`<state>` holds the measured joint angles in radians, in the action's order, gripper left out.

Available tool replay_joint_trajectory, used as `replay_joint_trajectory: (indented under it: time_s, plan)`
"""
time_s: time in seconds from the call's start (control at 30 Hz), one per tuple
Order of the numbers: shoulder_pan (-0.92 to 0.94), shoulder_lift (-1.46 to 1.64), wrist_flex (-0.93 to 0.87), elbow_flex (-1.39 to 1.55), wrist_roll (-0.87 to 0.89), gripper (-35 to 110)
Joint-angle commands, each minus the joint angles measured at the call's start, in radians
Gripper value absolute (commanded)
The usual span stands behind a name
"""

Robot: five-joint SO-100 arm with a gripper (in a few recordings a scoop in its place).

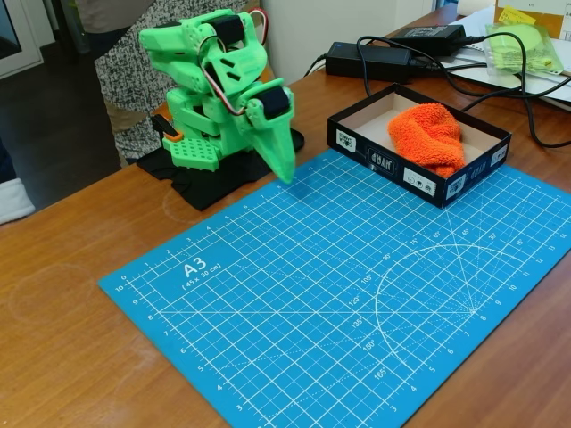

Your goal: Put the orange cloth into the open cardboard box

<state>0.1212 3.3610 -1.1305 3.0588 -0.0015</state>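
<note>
In the fixed view the green arm point(219, 89) sits folded over its black base at about ten o'clock from the middle of the blue cutting mat point(339, 294). Its gripper point(284, 165) points down, the tip hovering just over the mat's far edge; the fingers lie together in a narrow wedge with nothing between them, touching neither cloth nor box. The orange cloth point(430, 135) lies inside the open cardboard box point(379, 152), bunched toward the box's right half, with pale floor bare to its left. The box stands at about one o'clock from the mat's middle, on the mat's far corner. Black power adapters point(368, 59) with cables lie behind the box.
</note>
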Motion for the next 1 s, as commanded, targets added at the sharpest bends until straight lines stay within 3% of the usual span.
replay_joint_trajectory:
  time_s: [0.0,0.97]
  plan:
    - [0.008,0.014,-0.006,0.009,0.020,0]
    - [0.005,0.014,-0.006,0.009,0.018,0]
